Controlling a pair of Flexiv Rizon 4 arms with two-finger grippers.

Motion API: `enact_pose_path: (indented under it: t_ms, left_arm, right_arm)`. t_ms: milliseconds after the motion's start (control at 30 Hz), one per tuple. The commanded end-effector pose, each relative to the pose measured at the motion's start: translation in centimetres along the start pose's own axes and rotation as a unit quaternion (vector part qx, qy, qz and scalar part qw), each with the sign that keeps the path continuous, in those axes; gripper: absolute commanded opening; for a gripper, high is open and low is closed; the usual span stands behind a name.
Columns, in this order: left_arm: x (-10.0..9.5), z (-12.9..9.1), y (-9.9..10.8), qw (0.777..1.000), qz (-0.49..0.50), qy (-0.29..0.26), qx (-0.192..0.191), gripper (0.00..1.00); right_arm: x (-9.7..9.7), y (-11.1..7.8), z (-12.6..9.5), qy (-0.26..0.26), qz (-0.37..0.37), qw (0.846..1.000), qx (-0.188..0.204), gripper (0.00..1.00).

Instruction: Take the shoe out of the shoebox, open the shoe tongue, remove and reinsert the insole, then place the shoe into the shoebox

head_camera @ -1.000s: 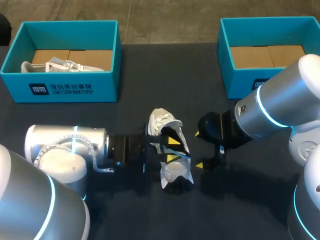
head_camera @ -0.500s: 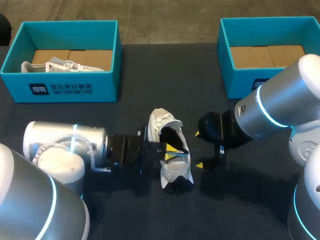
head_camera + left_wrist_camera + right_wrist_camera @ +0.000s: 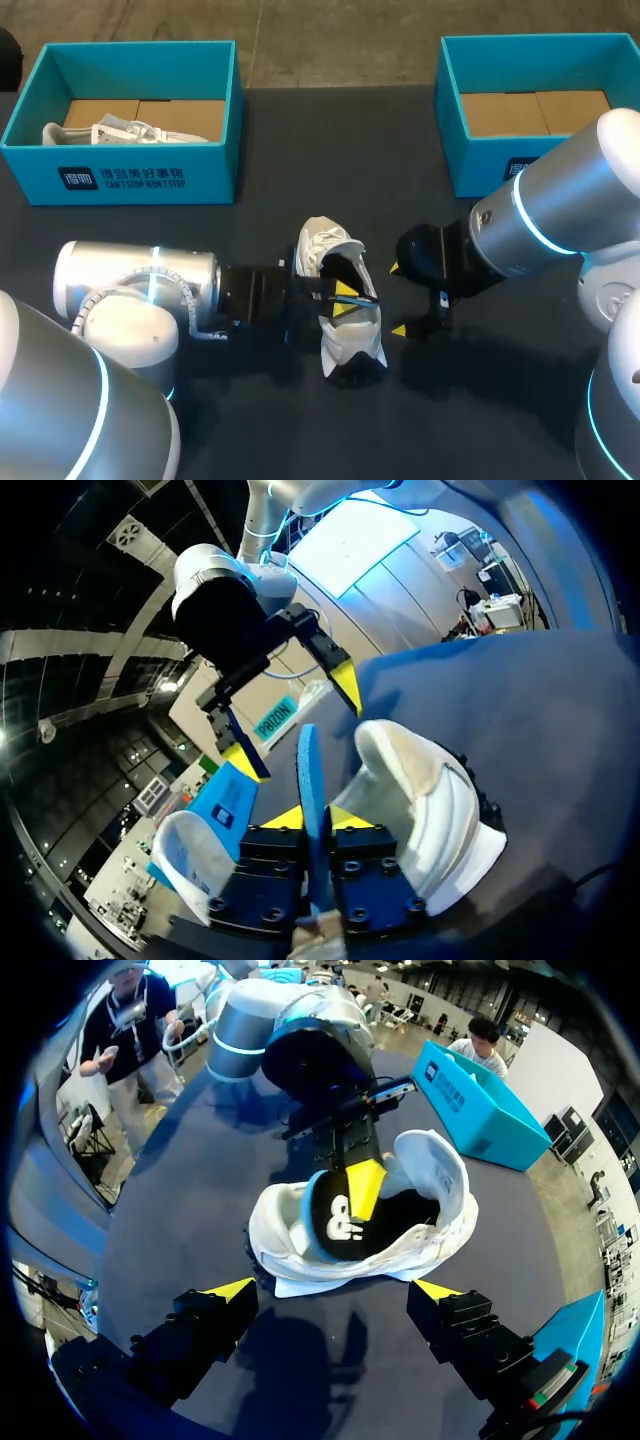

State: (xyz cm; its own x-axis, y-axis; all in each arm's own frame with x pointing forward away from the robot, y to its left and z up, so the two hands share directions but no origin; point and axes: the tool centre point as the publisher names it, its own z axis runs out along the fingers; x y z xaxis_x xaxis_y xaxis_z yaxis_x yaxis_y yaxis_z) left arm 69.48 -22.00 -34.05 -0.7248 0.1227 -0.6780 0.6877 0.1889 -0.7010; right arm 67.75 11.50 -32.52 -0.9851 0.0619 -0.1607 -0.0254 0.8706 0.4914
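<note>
White shoe (image 3: 350,345) gapes as left gripper (image 3: 343,300) pinches its black insole (image 3: 335,1225); right gripper (image 3: 398,299) hangs spread, empty, beside the shoe.

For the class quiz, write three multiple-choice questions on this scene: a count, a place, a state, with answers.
1. Blue boxes on the table: A one; B two; C three.
2. The shoe nearest the right claw lies: A in a box; B on the table; C on an arm.
3. The right claw is: A open; B shut on the shoe; C shut on a box.
Answers: 1B, one at each far corner. 2B, it rests on the dark top. 3A, fingers apart, touching nothing.
</note>
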Motion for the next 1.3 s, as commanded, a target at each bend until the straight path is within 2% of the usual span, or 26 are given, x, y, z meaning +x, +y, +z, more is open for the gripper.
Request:
enact_pose_path:
  t_ms: [33,200,267,300,500,800,1000,1133,1167,1200,1267,1300]
  left_arm:
    - [-0.3,-0.7,-1.3,1.0,0.004,-0.007,0.007,0.32]
    - [-0.1,-1.0,-2.3,1.0,0.006,-0.011,0.016,0.27]
    - [0.2,-1.0,-2.4,1.0,0.002,-0.003,0.018,0.13]
    - [0.4,-0.9,-2.3,1.0,-0.002,0.0,0.02,0.0]
    - [1.2,-0.5,-1.2,1.0,-0.003,0.018,0.017,0.0]
    - [1.1,0.2,1.1,0.999,0.025,0.032,0.018,0.0]
    - [1.1,0.3,1.4,0.999,0.025,0.031,0.014,0.0]
    - [1.0,-0.1,0.3,0.999,0.019,0.029,0.019,0.0]
    - [1.0,-0.1,0.1,0.999,0.019,0.029,0.019,0.16]
    - [0.9,-0.3,-0.4,0.999,0.018,0.027,0.022,0.5]
    - [0.7,-0.6,-1.0,0.999,0.019,0.022,0.025,0.65]
    - [0.6,-0.7,-1.3,0.999,0.019,0.021,0.027,0.68]
  right_arm:
    - [0.1,0.0,0.1,-0.001,0.0,1.0,0.0,1.0]
    - [0.1,0.0,0.1,-0.001,0.0,1.0,0.0,1.0]
    - [0.1,0.0,0.1,-0.001,0.0,1.0,0.0,1.0]
    - [0.1,0.0,0.1,-0.001,0.0,1.0,0.0,1.0]
    - [0.1,0.0,0.1,-0.001,0.0,1.0,0.0,1.0]
    - [0.1,0.0,0.1,-0.001,0.0,1.0,0.0,1.0]
    - [0.1,0.0,0.1,-0.001,0.0,1.0,0.0,1.0]
    - [0.1,0.0,0.1,-0.001,0.0,1.0,0.0,1.0]
    - [0.1,0.0,0.1,-0.001,0.0,1.0,0.0,1.0]
    - [0.1,0.0,0.1,-0.001,0.0,1.0,0.0,1.0]
    - [0.1,0.0,0.1,-0.001,0.0,1.0,0.0,1.0]
    - [0.1,0.0,0.1,-0.001,0.0,1.0,0.0,1.0]
